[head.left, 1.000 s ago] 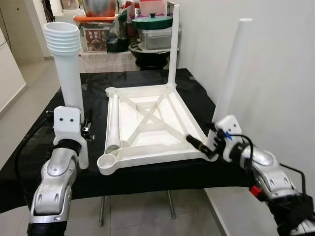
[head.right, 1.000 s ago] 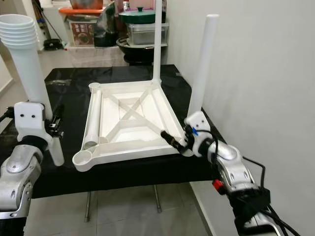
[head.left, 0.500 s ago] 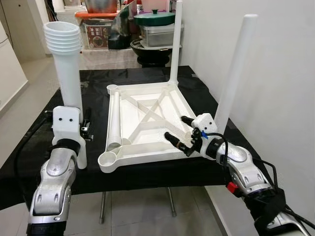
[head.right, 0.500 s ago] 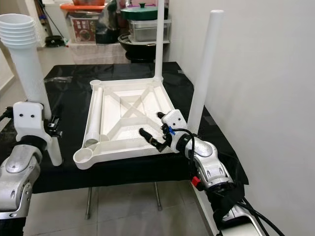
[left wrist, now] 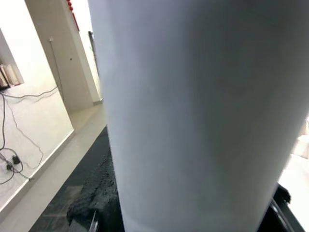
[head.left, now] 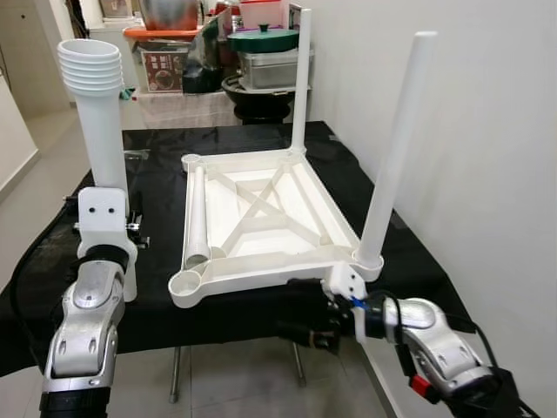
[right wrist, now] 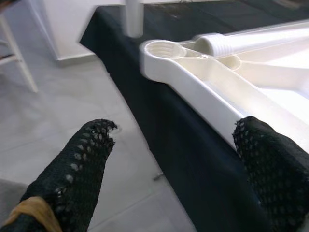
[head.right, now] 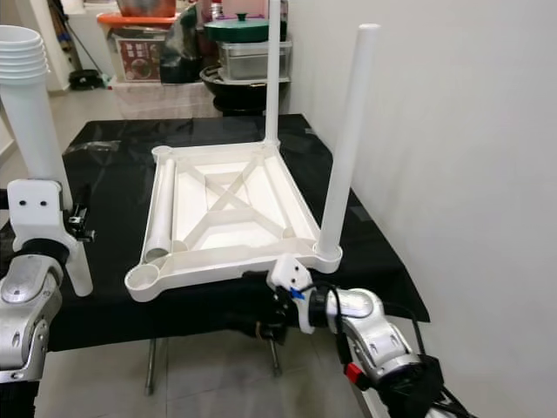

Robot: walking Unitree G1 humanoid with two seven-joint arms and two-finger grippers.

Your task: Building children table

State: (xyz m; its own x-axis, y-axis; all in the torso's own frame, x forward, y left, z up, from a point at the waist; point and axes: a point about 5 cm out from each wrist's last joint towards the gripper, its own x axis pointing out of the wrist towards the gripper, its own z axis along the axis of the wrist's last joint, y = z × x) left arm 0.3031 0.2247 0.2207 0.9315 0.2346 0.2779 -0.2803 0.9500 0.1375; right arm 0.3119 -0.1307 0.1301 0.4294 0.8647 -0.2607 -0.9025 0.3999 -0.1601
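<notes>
The white table top (head.left: 261,209) lies upside down on a black-covered table (head.left: 157,174). Two white legs stand in its sockets, one at the far right corner (head.left: 300,78) and one at the near right corner (head.left: 396,148). A third leg (head.left: 197,213) lies inside the frame along its left side. The near left socket (head.left: 185,283) is bare. My left gripper (head.left: 122,235) is shut on a fourth leg (head.left: 100,122), upright left of the top. My right gripper (head.left: 305,309) hangs open just off the table's front edge, with nothing between its fingers (right wrist: 72,169).
A white wall (head.left: 487,131) runs close along the right side of the table. Behind the table stand pots and boxes (head.left: 261,52). Metal table legs (head.left: 298,374) and tiled floor (head.left: 235,383) lie under the front edge.
My right gripper left the base of the near right leg, passed over the front rail and came down in front of the table edge. That leg stays standing. The left arm kept its hold.
</notes>
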